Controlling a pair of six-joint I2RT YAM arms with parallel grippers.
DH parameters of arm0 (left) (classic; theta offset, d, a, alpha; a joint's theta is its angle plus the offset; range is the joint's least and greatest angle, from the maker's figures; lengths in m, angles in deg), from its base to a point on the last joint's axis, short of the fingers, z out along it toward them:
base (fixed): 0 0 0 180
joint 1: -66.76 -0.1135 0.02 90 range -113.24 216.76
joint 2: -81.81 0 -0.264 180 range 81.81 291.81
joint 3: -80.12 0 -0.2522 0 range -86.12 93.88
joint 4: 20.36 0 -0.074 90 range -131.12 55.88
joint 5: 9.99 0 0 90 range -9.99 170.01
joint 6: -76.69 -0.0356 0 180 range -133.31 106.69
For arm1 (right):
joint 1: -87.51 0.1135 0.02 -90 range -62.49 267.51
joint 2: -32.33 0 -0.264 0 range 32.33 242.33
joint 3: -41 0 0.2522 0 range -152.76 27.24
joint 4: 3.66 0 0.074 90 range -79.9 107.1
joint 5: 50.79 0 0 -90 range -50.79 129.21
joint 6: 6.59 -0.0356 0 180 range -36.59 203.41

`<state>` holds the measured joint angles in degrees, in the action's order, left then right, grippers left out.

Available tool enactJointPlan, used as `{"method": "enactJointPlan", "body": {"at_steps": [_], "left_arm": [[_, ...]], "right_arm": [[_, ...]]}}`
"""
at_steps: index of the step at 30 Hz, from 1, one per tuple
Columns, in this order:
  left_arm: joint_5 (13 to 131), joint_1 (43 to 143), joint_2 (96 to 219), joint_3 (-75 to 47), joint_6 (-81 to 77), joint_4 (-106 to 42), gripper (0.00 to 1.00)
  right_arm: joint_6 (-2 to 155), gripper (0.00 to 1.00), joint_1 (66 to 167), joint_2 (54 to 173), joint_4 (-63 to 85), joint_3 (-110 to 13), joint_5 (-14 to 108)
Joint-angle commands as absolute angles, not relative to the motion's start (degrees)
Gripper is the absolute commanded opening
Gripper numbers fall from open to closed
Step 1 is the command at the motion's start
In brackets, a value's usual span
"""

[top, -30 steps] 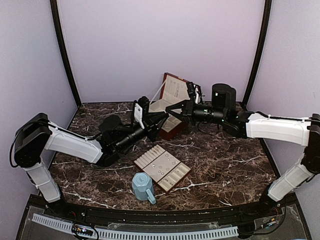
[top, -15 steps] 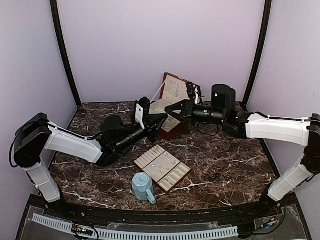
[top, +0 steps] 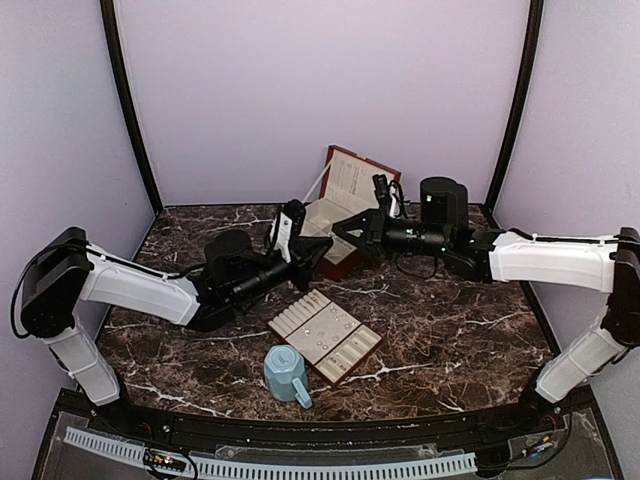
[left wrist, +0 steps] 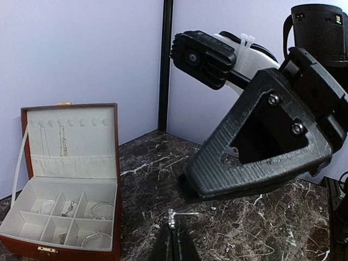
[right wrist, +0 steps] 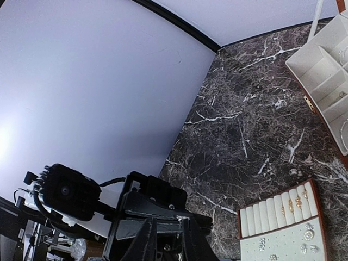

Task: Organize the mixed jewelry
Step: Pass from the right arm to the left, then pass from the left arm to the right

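While my left claw (left wrist: 174, 239) pinches a tiny silver bit (left wrist: 172, 216) tight in its tips, my right claw (right wrist: 167, 224) hangs spread apart close by. I think this step is taking it to its place. Next comes a careful drop. The box (left wrist: 54, 243) at twelve o'clock holds hoops (left wrist: 101, 209); the tray (right wrist: 260, 217) holds studs (right wrist: 308, 234).
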<state>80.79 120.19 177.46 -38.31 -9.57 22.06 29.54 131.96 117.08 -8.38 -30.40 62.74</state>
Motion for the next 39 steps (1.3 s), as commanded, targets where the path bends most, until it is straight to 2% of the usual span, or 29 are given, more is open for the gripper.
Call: {"method": "enactJointPlan", "body": {"at_steps": [1, 5, 13, 18, 26, 31, 39], "left_arm": [[84.52, 120.39, 172.85, -39.41, -9.31, 18.00, 0.00], [85.07, 120.39, 171.30, -40.83, -13.24, 14.99, 0.00], [80.32, 120.42, 167.93, -42.15, -33.17, -0.68, 0.00], [81.98, 120.46, 166.73, -43.07, -43.55, -8.63, 0.00], [84.19, 120.99, 166.94, -44.56, -55.48, -12.95, 0.00], [82.09, 122.12, 168.32, -42.99, -59.12, -12.83, 0.00], [81.75, 123.91, 172.14, -42.43, -65.50, -6.40, 0.00]], "right_arm": [[31.12, 0.17, 131.50, 115.40, -7.96, -28.71, 59.93], [33.81, 0.17, 131.45, 115.47, -4.45, -29.08, 58.96], [45.24, 0.18, 131.12, 114.33, 11.68, -32.78, 54.14], [45.68, 0.18, 130.58, 113.03, 11.92, -29.97, 53.08], [44.72, 0.17, 130.62, 116.12, 7.06, -27.00, 57.02], [44.76, 0.18, 130.76, 121.33, 6.56, -28.52, 64.61], [47.86, 0.27, 130.58, 122.55, 8.04, -30.35, 70.99]]}}
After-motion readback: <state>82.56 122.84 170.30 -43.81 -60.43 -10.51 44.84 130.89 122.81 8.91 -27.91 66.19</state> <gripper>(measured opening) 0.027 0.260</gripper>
